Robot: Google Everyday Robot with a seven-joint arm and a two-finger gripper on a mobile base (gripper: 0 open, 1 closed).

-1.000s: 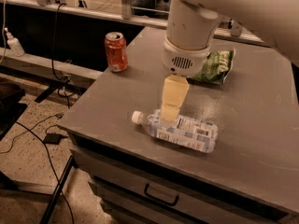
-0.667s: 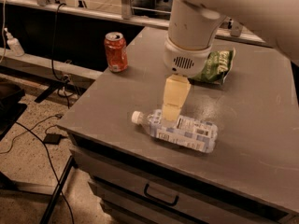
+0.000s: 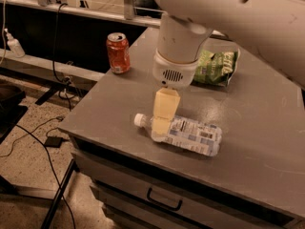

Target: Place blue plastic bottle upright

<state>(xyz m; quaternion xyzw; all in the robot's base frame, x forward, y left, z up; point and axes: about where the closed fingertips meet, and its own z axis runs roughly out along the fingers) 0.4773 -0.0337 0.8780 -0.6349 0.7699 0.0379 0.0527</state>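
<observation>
The blue plastic bottle (image 3: 190,134) lies on its side on the grey cabinet top (image 3: 257,128). Its white cap (image 3: 139,119) points left, and its pale blue-and-white label faces up. My gripper (image 3: 161,128) hangs from the white arm (image 3: 177,56) and reaches straight down onto the bottle's shoulder, just right of the cap. Its tan tip overlaps the bottle there.
An orange soda can (image 3: 117,53) stands upright at the back left corner of the top. A green snack bag (image 3: 217,67) lies at the back behind the arm. The cabinet's front edge and drawer handle (image 3: 164,200) are just below the bottle. Cables run over the floor at left.
My gripper has come down and a little to the left, toward the bottle's cap end. The bottle and the can have not moved.
</observation>
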